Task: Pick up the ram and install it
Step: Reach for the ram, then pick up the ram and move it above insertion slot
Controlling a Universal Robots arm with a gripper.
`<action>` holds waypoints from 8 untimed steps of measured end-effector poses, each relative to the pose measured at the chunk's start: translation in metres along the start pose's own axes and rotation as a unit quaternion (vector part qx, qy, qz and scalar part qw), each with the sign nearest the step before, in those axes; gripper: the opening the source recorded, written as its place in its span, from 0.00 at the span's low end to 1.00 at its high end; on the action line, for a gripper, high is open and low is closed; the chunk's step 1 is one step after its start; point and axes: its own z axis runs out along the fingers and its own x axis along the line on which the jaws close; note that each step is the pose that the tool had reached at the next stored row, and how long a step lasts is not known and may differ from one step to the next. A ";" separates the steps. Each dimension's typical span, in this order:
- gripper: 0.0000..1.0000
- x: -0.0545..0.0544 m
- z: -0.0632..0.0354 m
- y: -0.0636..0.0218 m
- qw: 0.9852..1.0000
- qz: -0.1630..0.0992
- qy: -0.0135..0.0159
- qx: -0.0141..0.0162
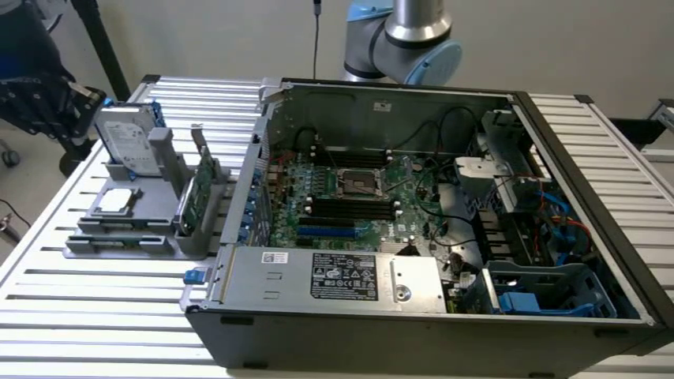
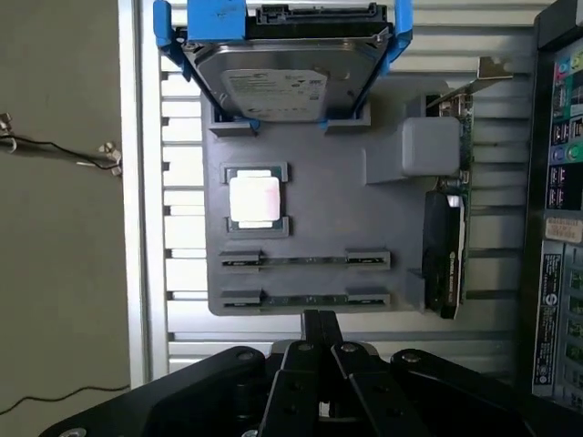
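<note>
Wrist and exterior views of the work area. My gripper [image 2: 319, 320] hung above the near edge of the grey holder [image 2: 337, 218], its two fingers clenched together with nothing between them. The ram [image 2: 305, 260] stood on edge in the holder, in the narrow row just beside the square silver processor [image 2: 253, 198]; its ends sat in two small grey blocks. A second thin stick [image 2: 305, 299] stood on edge in the holder's outermost row, the one closest to my gripper, parallel to the ram. My fingertips were apart from both sticks and touched neither. At the holder's far end a hard drive [image 2: 282, 86] in a blue frame leaned in its cradle. Along the holder's side nearest the computer case [image 1: 421, 332] a broad green expansion card [image 2: 446, 255] with a metal bracket stood upright behind a grey block. The holder rested on the slatted metal surface [image 1: 95, 308], just beside the case and on the exterior view's left of it. The case lay open, with the motherboard [image 1: 348, 189] and its black slots exposed. My arm [image 1: 416, 31] rose behind the case, on the side away from the holder's outermost row.
</note>
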 end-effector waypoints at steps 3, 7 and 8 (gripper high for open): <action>0.11 0.000 0.0005 0.0000 1.000 -0.012 0.000 0.000; 0.11 0.000 0.0005 0.0000 1.000 -0.012 0.000 0.000; 0.11 0.000 0.0005 0.0000 1.000 -0.012 0.000 0.000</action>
